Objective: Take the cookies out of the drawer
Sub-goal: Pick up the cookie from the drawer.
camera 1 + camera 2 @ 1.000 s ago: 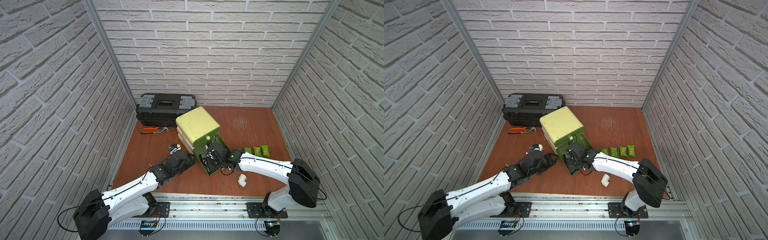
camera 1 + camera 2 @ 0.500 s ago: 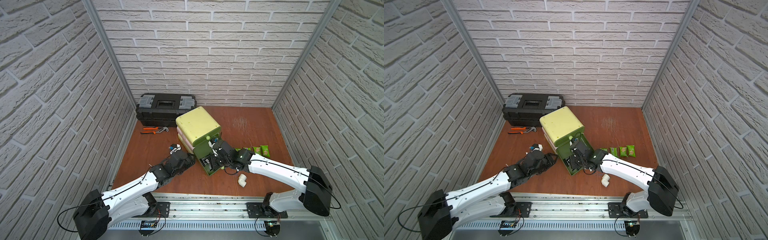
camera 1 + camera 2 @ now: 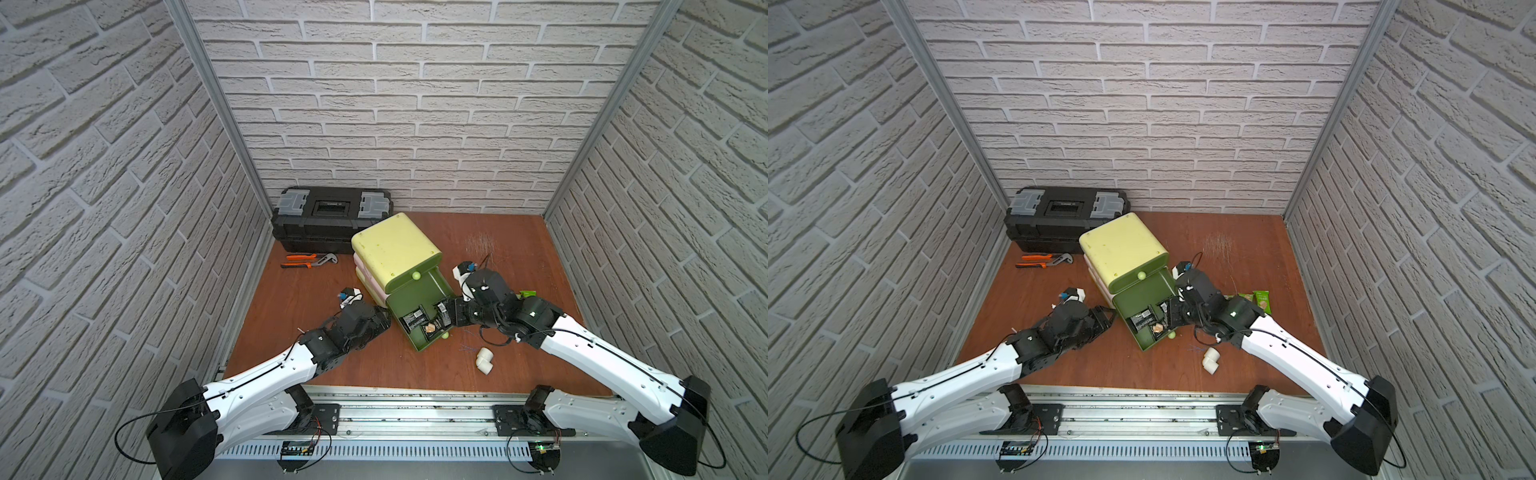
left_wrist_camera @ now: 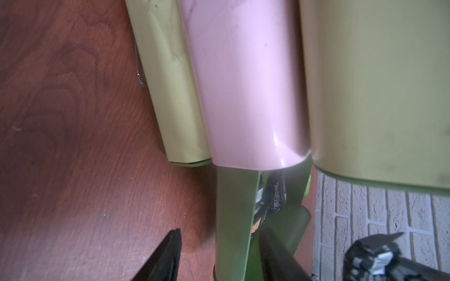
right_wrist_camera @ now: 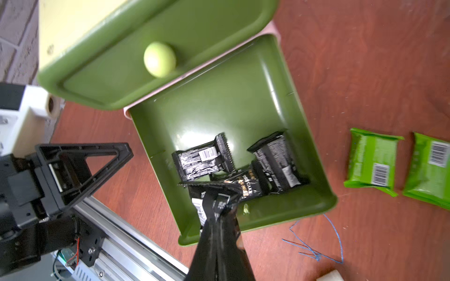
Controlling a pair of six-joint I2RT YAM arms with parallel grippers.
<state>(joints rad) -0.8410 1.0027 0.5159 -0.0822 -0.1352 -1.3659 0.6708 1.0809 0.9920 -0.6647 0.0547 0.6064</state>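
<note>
The green drawer (image 3: 429, 291) stands pulled out of the yellow cabinet (image 3: 395, 245). Black cookies (image 5: 202, 158) (image 5: 277, 160) lie inside it, and in a top view a pale one (image 3: 430, 328) near its front. My right gripper (image 5: 219, 214) is shut on one black cookie packet (image 5: 209, 194), held just over the drawer's front corner. Four green cookies (image 5: 372, 165) (image 5: 431, 170) lie on the floor beside the drawer. My left gripper (image 4: 220, 230) is open, its jaws both outside the drawer, beside its side wall (image 4: 233, 206).
A black toolbox (image 3: 332, 216) stands at the back wall with orange-handled pliers (image 3: 309, 262) in front of it. A white pipe elbow (image 3: 484, 359) and a tangle of blue wire (image 5: 316, 243) lie on the floor near the drawer's front. Brick walls enclose three sides.
My right gripper has shut on a black packet and drawn back toward the right, the packet still over the drawer. The left arm has stayed put.
</note>
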